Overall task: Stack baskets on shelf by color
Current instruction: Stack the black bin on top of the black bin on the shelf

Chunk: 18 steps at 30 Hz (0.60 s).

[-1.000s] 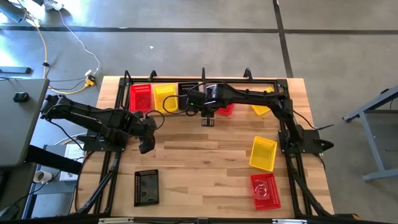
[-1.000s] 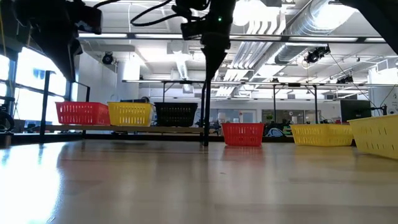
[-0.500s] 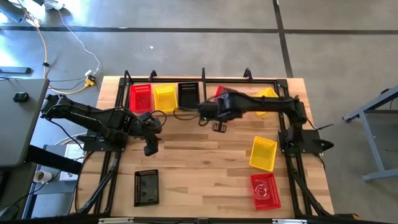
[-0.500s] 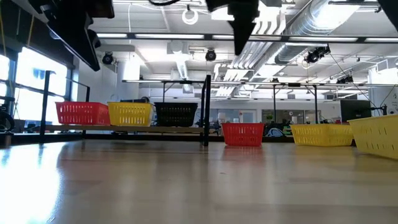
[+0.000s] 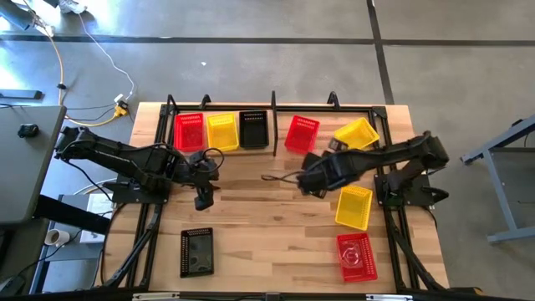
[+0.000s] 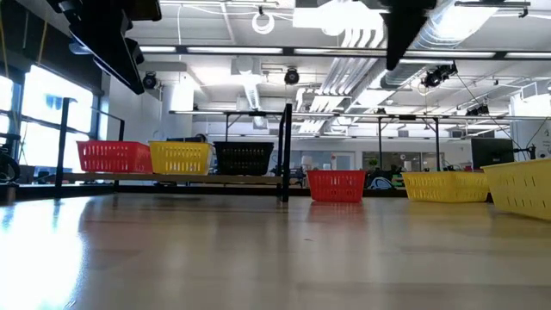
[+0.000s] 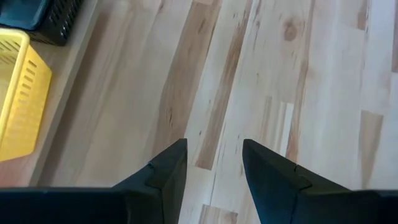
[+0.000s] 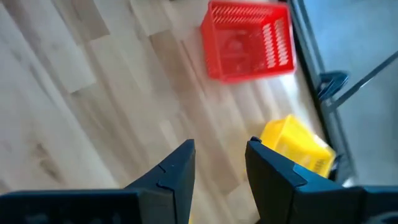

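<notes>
On the shelf [image 5: 273,155] at the table's far edge stand a red basket [image 5: 189,131], a yellow one [image 5: 222,131] and a black one [image 5: 253,128]. Right of the shelf rest a red basket [image 5: 301,134] and a tilted yellow one [image 5: 357,134]. On the tabletop lie a yellow basket [image 5: 354,206], a red basket [image 5: 356,257] and a black basket [image 5: 197,252]. My left gripper [image 5: 203,196] hovers open over bare wood [image 7: 214,146]. My right gripper [image 5: 311,186] is open above the table's middle [image 8: 221,149], holding nothing.
The shelf's black post [image 6: 287,151] rises at its right end. Black frame tubing runs along the table's left and right sides. Bare slatted wood lies between the two grippers and toward the near edge. A room with ceiling lights shows behind the table.
My right gripper has drawn back from the shelf's end post toward the near and right side, ending over the table's middle, left of the loose yellow basket. The baskets have stayed where they were.
</notes>
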Motion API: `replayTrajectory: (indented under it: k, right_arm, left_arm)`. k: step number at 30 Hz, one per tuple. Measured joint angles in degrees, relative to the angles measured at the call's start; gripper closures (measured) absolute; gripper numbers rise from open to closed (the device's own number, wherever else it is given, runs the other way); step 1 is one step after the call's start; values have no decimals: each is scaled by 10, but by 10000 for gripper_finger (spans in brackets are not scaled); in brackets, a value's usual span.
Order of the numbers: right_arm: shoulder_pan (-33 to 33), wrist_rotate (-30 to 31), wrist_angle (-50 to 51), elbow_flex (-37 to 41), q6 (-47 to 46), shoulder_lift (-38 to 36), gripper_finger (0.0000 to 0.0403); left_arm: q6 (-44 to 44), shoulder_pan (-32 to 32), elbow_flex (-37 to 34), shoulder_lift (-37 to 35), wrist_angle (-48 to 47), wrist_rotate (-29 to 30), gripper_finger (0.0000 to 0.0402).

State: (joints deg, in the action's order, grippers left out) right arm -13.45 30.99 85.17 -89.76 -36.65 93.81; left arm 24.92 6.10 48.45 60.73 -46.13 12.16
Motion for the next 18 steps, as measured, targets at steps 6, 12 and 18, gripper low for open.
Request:
replayTrajectory:
  k: [6, 12, 18]
  right_arm:
    - [-53, -20, -12, 57, -121, -47, 274]
    - [-99, -11, -13, 63, -192, -56, 274]
    - [-118, 16, -15, 63, -221, -56, 274]
  left_arm:
    - [14, 27, 0, 0, 0, 0, 257]
    - [60, 77, 0, 0, 0, -2, 257]
    - [136, 147, 0, 0, 4, -33, 257]
